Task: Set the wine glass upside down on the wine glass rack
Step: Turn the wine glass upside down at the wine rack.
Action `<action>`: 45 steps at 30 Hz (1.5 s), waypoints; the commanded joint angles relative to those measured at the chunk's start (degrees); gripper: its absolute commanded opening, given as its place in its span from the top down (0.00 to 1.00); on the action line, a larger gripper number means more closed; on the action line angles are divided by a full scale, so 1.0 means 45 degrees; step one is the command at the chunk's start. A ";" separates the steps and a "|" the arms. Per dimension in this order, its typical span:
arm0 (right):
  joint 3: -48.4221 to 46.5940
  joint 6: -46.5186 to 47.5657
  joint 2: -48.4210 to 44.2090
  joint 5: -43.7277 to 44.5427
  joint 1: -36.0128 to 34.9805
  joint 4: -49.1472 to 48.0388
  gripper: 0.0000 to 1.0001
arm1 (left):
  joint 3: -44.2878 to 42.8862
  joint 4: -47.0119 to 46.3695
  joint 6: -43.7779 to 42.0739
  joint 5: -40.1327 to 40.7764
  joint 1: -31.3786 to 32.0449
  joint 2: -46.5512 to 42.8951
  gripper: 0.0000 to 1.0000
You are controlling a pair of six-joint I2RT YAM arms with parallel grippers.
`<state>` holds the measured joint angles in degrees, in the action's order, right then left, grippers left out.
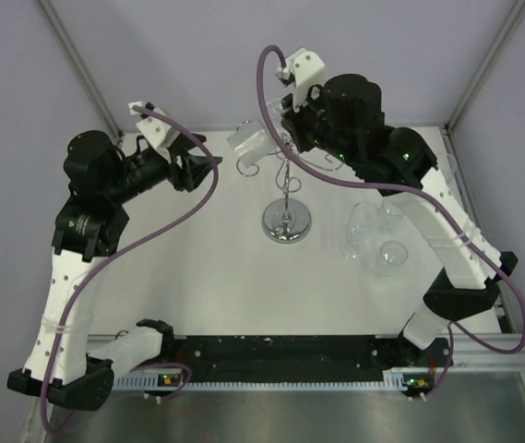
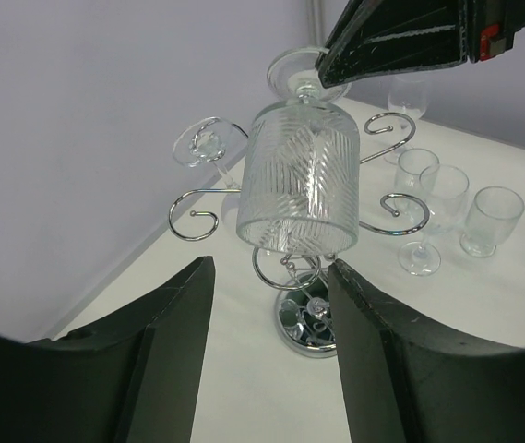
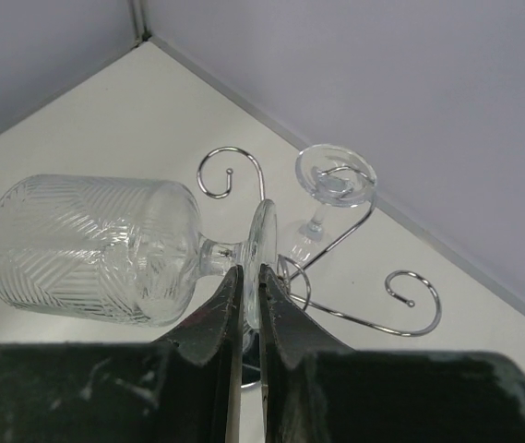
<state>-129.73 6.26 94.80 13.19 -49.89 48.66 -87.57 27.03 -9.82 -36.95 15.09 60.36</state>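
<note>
- Pale lilac walls closed in a white table (image 1: 207,268), and we saw both arms reaching over its far middle.
- We found the right pincer (image 3: 251,277) clamped on the wine glass (image 3: 96,245), pinching the thin rim of its foot. The ribbed bowl stretched away to the left of the fingertips.
- From the right wrist we read the glass as lying roughly on its side. It was in the air just ahead of the left pincer (image 2: 271,263).
- That left pincer stood with its jaws apart and nothing between them, the bowl beyond its tips and untouched.
- The wine glass rack (image 3: 410,295) stood just beyond the right pincer's tips, its scroll arms near the level of the foot.
- Another glass (image 3: 336,175) hung from one arm, beyond and a little right of those tips.
- Spare glasses (image 1: 377,235) stood upright on the table under the right forearm, back toward its base.
- We could not tell whether the stem had entered a scroll, so we judged the hanging step to be in hand but not finished.
- Next, we judged, the stem would need sliding into a free scroll arm until the foot rested on the wire, and only then should the right pincer let go.
- Such a narrow edge grip called for a slow, level move.
</note>
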 commanded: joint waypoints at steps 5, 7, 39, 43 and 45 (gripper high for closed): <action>-0.0720 0.1127 -0.1204 0.1365 0.0948 -0.2025 1.00 | -0.0110 -0.0342 -0.0122 0.0710 0.0045 -0.0366 0.42; -0.0877 0.1497 -0.1224 0.1579 0.1319 -0.2142 1.00 | -0.0111 -0.0303 -0.0141 0.0750 0.0045 -0.0405 0.42; -0.0566 1.0989 0.1139 0.5271 0.3079 -0.4992 1.00 | 0.0202 0.0049 -0.0590 0.1453 0.0045 -0.0757 0.42; 0.0000 1.1693 0.1276 0.5408 0.3079 -0.5520 1.00 | 0.0222 0.0049 -0.0629 0.1434 0.0045 -0.0737 0.42; 0.0351 1.1967 0.1295 0.5447 0.3079 -0.5735 1.00 | 0.0202 0.0049 -0.0629 0.1434 0.0045 -0.0718 0.42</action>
<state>-128.90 55.37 101.71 35.53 -36.27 32.29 -86.83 28.27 -12.16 -30.76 15.09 57.87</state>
